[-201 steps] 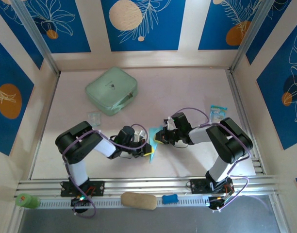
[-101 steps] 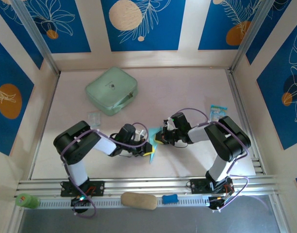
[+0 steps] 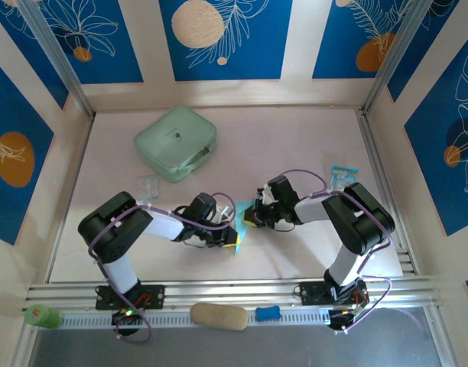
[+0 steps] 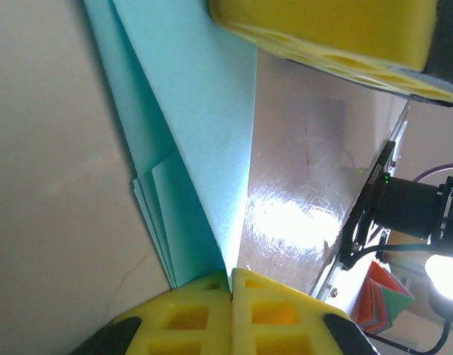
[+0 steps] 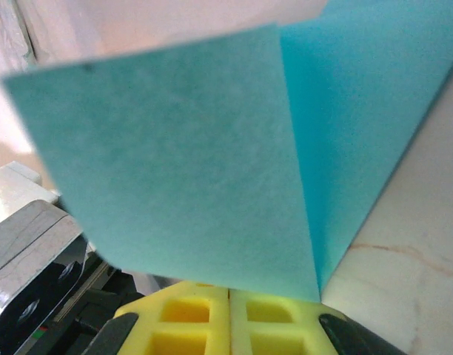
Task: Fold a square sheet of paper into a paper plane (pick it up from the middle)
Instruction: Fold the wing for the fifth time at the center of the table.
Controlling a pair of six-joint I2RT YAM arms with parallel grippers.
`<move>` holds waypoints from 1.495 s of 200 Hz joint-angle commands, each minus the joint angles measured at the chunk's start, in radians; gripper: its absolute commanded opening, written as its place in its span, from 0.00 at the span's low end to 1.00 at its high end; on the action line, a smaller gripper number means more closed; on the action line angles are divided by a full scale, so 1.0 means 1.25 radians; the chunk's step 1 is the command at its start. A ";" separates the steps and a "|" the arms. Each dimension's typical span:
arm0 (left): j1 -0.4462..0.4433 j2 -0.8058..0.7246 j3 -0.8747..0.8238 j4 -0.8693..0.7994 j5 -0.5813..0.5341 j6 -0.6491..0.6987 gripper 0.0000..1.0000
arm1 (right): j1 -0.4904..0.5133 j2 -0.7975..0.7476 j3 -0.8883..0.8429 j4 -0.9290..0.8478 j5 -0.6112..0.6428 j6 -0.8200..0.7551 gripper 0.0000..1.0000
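Cyan paper plane (image 3: pixel 240 228) is gripped at the table's (image 3: pixel 295 138) front middle by the closed left claw (image 3: pixel 232 239) and closed right claw (image 3: pixel 250 218); layered creases are made, but more folds seem needed.

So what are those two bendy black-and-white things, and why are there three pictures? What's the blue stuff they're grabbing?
Those are the left robot arm and the right robot arm, bolted to the near edge of a pale table. The wide picture comes from a camera above and behind them. The two close-ups come from a little camera on each wrist, so you see that arm's own yellow fingers. The pinching part is called the end effector. The left end effector and the right end effector meet in the middle, both pinched shut on one folded sheet of light cyan-blue paper, which is meant to become a paper plane. Farther back lies a mint-green rounded case, and at the right a small blue-and-white printed packet.
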 commanded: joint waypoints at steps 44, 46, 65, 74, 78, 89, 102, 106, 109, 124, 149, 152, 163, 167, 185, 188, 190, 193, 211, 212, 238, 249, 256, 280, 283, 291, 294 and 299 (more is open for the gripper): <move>-0.018 -0.005 -0.023 -0.193 0.019 0.067 0.15 | 0.024 0.050 0.010 -0.087 0.092 0.005 0.05; -0.018 -0.007 -0.024 -0.197 0.018 0.068 0.15 | 0.024 0.049 0.010 -0.087 0.093 0.005 0.05; -0.017 -0.026 -0.024 -0.232 0.000 0.085 0.15 | 0.024 0.047 0.010 -0.092 0.098 0.007 0.05; -0.018 -0.033 -0.025 -0.237 0.000 0.089 0.10 | 0.024 0.047 0.010 -0.092 0.099 0.007 0.05; -0.018 -0.034 -0.025 -0.239 0.000 0.091 0.08 | 0.025 0.047 0.011 -0.092 0.100 0.007 0.05; -0.018 -0.036 -0.024 -0.244 0.000 0.093 0.01 | 0.024 0.047 0.009 -0.093 0.102 0.008 0.05; -0.019 -0.035 -0.025 -0.239 0.003 0.093 0.00 | 0.024 0.047 0.009 -0.093 0.102 0.008 0.05; -0.019 -0.034 -0.025 -0.238 0.004 0.094 0.00 | 0.024 0.047 0.008 -0.094 0.102 0.008 0.05; -0.019 -0.033 -0.024 -0.237 0.006 0.093 0.00 | 0.024 0.047 0.009 -0.094 0.103 0.009 0.05; -0.020 -0.032 -0.026 -0.222 0.022 0.091 0.00 | 0.024 0.045 0.008 -0.096 0.104 0.009 0.05; -0.020 -0.036 -0.026 -0.231 0.029 0.091 0.09 | 0.024 0.044 0.008 -0.100 0.107 0.008 0.05; -0.020 -0.037 -0.027 -0.234 0.029 0.092 0.10 | 0.024 0.044 0.007 -0.101 0.107 0.008 0.05; -0.022 -0.041 -0.027 -0.241 0.031 0.095 0.11 | 0.023 0.042 0.008 -0.103 0.110 0.009 0.05; -0.022 -0.042 -0.028 -0.244 0.032 0.096 0.12 | 0.023 0.043 0.007 -0.104 0.110 0.009 0.05; -0.026 -0.045 -0.028 -0.250 0.039 0.099 0.04 | 0.023 0.042 0.008 -0.103 0.110 0.009 0.05; -0.026 -0.046 -0.027 -0.250 0.040 0.099 0.04 | 0.023 0.042 0.008 -0.104 0.110 0.010 0.05; -0.026 -0.046 -0.027 -0.251 0.040 0.099 0.05 | 0.023 0.043 0.008 -0.105 0.110 0.010 0.05; -0.027 -0.046 -0.028 -0.253 0.041 0.099 0.05 | 0.023 0.043 0.007 -0.105 0.111 0.009 0.05; -0.032 -0.047 -0.027 -0.258 0.048 0.104 0.09 | 0.023 0.042 0.006 -0.106 0.113 0.010 0.05; -0.032 -0.047 -0.027 -0.258 0.048 0.104 0.08 | 0.023 0.043 0.007 -0.107 0.113 0.011 0.05; -0.034 -0.052 -0.029 -0.266 0.050 0.112 0.00 | 0.021 0.040 0.004 -0.109 0.116 0.012 0.05; -0.035 -0.055 -0.030 -0.269 0.054 0.114 0.02 | 0.021 0.040 0.004 -0.109 0.116 0.011 0.05; -0.035 -0.057 -0.027 -0.278 0.054 0.118 0.04 | 0.020 0.040 0.004 -0.109 0.118 0.012 0.05; -0.036 -0.070 -0.025 -0.319 0.042 0.138 0.05 | 0.020 0.042 0.003 -0.109 0.119 0.012 0.05; -0.036 -0.077 -0.026 -0.323 0.038 0.139 0.06 | 0.020 0.042 0.003 -0.109 0.119 0.012 0.05; -0.036 -0.100 -0.032 -0.324 0.019 0.136 0.11 | 0.019 0.041 0.003 -0.109 0.119 0.013 0.05; -0.036 -0.109 -0.033 -0.323 0.014 0.134 0.12 | 0.019 0.040 0.003 -0.109 0.118 0.012 0.05; -0.036 -0.128 -0.035 -0.323 0.003 0.132 0.13 | 0.019 0.040 0.003 -0.109 0.118 0.013 0.05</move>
